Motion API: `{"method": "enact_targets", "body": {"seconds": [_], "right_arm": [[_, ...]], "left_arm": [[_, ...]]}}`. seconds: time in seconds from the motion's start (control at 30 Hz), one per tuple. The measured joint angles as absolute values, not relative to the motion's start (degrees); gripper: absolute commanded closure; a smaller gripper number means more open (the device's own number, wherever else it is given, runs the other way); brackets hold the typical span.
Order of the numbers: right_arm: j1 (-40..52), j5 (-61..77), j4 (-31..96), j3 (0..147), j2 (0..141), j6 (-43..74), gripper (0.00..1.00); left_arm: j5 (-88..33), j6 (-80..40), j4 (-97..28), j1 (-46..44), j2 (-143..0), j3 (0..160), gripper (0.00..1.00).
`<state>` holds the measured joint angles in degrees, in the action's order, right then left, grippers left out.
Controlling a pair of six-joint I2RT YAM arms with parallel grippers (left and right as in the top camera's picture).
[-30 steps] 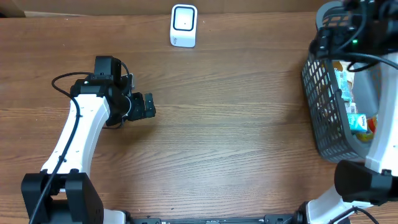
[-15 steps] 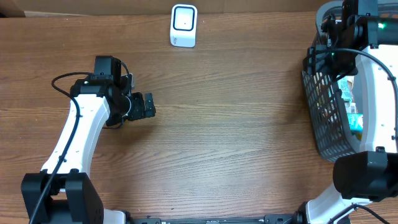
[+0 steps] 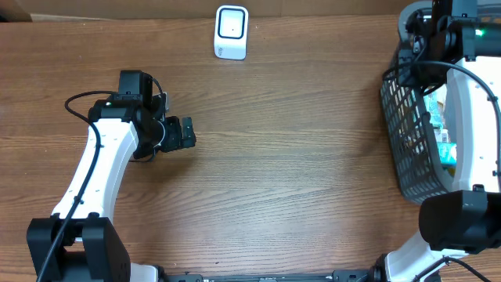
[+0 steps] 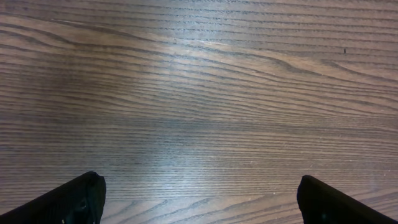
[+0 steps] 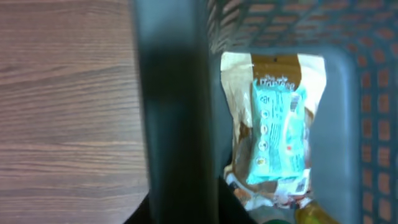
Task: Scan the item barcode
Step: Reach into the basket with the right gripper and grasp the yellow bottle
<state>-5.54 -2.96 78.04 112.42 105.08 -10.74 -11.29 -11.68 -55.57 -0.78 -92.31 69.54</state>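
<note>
Lying in the basket [image 5: 174,93], teal packet [image 5: 277,134] atop brown pouch [image 5: 235,93].

Matt wood-grain table [image 3: 297,157], grey plastic mesh basket [image 3: 403,149], glossy teal packet [image 5: 277,134].

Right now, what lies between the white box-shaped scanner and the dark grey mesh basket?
Only bare wooden tabletop between scanner and basket, in the overhead view.

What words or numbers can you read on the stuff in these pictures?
None can be read clearly.
Brown bag in the basket: dark lettering near its top, too blurred to read.
Teal packet lying on the brown bag: small white marks, too small to read.
White scanner on the table: no words or numbers show.
</note>
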Motion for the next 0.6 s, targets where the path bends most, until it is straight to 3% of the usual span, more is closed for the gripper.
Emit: {"method": "enact_targets", "body": {"seconds": [0.6], "right_arm": [[-6.0, -2.6, 68.5, 111.1, 105.9, -10.4, 0.96]], "left_arm": [[-11.3, -11.7, -55.5, -0.8, -92.3, 69.5, 0.0]]}}
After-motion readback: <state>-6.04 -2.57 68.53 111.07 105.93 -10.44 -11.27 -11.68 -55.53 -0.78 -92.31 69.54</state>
